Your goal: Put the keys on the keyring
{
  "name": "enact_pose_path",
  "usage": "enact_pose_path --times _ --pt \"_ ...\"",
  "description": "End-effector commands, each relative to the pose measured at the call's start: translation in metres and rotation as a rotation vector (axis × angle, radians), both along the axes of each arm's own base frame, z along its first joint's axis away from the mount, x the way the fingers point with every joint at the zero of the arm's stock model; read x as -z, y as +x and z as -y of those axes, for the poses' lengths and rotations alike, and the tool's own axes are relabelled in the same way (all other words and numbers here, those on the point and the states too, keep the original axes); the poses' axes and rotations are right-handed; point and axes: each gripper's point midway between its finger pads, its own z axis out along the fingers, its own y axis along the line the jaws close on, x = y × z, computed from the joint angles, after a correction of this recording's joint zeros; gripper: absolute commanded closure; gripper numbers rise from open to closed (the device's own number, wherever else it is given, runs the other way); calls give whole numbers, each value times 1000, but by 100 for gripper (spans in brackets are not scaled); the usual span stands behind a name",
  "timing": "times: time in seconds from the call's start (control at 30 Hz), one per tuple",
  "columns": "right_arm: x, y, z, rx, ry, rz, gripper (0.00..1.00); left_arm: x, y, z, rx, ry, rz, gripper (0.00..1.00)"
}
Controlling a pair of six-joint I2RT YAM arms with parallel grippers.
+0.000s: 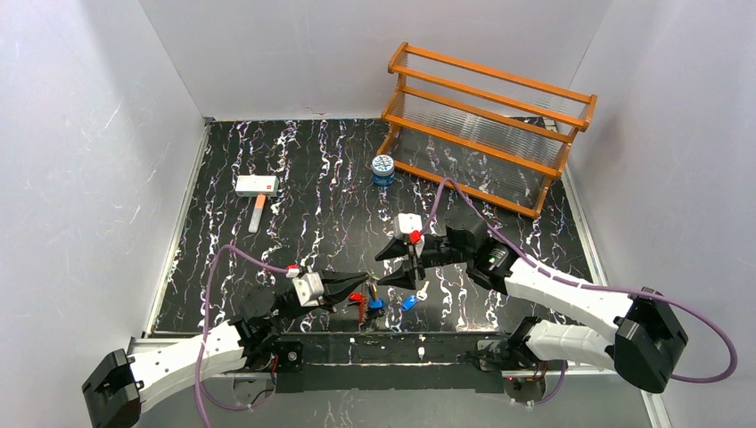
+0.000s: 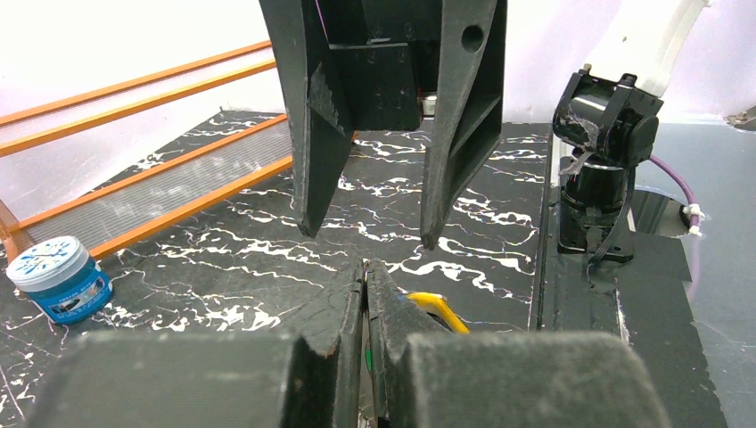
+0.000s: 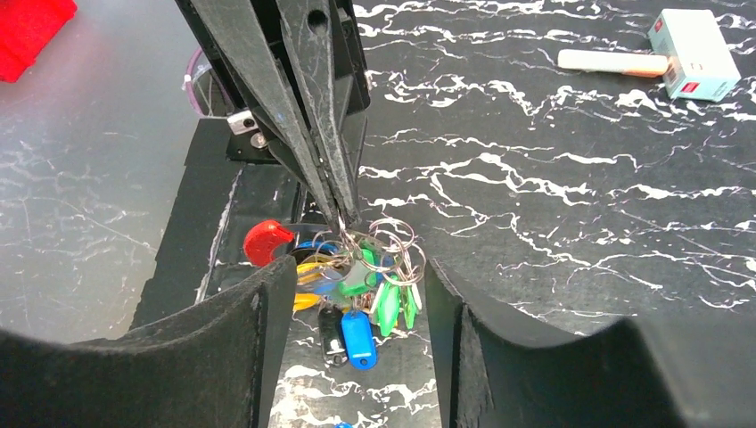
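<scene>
Left tool (image 3: pixel 342 214): the black fingers are being pressed together, clamped on the thin silvery wire keyring (image 3: pixel 392 236) at frame centre.
Right tool (image 2: pixel 373 234): the jaws are being held wide apart, facing the bunch.
Direction: the coloured-headed metal keys (image 3: pixel 357 299) are hanging from the clamped tips, long axes toward the lower edge; the left arm is nearer.
Count, bunch: one red, at least two blue, one black, two green, yellow at least one.
Count, loose: one blue key (image 1: pixel 408 303) and one silver key (image 1: pixel 423 290) are lying on the black marbled surface (image 1: pixel 294 178).

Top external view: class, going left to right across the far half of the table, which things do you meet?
White box with a handle → round blue tin → orange wooden rack.
</scene>
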Motion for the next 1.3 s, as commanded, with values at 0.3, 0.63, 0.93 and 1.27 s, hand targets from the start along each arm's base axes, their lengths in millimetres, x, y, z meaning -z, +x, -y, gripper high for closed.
enact_pose_path --times 0.3,0.63,0.93,1.27 --pt "4 7 -22 -39 -21 -110 69 -12 -4 -3 10 -54 42 100" --pt "14 6 -31 -48 -15 -201 83 -11 -4 -3 8 -53 40 100" --pt "21 -8 -26 -124 -6 -197 79 -12 -4 -5 3 -66 45 100" --pt "24 -15 -17 -156 -19 -148 73 -12 -5 -6 7 -70 41 100"
